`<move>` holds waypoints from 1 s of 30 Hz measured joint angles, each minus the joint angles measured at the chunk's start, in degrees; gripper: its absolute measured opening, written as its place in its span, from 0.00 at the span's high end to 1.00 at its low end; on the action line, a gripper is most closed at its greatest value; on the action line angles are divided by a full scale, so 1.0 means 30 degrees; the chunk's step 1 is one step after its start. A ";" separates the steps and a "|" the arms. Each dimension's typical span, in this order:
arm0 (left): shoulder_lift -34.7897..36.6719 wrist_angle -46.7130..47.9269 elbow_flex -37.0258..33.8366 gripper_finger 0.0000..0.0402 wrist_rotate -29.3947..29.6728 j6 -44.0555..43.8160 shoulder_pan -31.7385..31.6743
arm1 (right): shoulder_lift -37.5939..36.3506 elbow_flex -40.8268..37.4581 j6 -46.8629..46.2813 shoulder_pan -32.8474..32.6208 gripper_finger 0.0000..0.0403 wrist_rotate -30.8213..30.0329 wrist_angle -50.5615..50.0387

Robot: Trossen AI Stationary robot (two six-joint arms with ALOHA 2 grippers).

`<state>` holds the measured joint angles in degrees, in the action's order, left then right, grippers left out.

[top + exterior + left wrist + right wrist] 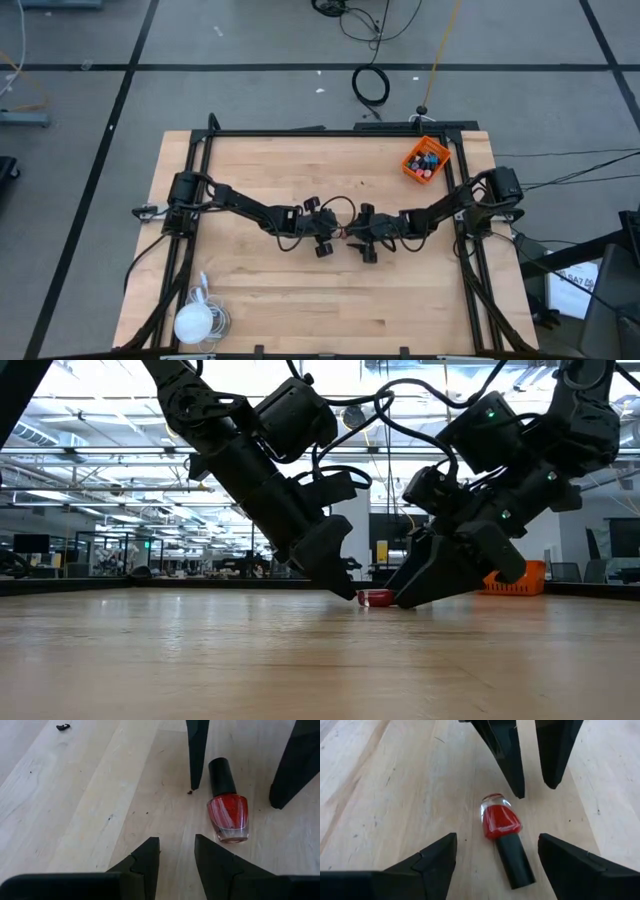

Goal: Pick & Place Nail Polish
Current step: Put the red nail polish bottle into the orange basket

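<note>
A red nail polish bottle (502,832) is lying on its side mid-bench, between the right tool's (497,860) spread fingers. Just beyond it, the left tool (177,857) is hovering, fingers narrowly apart. An off-centre squeeze could roll the bottle away.

Hidden or unclear items for you:
- Red bottle (351,237): from above, a speck between both sets of fingers.
- Bottles in orange bin (427,159): too small to count.
- Orange bin, low view: partly behind the right arm.
</note>
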<state>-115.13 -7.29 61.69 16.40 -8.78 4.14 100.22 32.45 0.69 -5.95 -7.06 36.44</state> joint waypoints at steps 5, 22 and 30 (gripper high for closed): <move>0.0000 0.0000 0.0000 0.69 0.0007 0.0002 0.0000 | -0.0007 0.0000 -0.0695 0.0011 0.42 0.0477 -0.0386; 0.0000 -0.0010 0.0000 0.69 0.0007 -0.0161 0.0000 | -0.0036 0.0022 -0.1006 0.0061 0.87 -0.0594 -0.1780; 0.0000 -0.0007 0.0000 0.69 0.0007 -0.0069 0.0000 | -0.0358 -0.0009 -0.0396 0.0108 0.88 -0.0543 -0.1431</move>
<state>-115.13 -7.31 61.69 16.43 -8.99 4.14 99.15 32.42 -0.50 -5.62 -8.69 32.14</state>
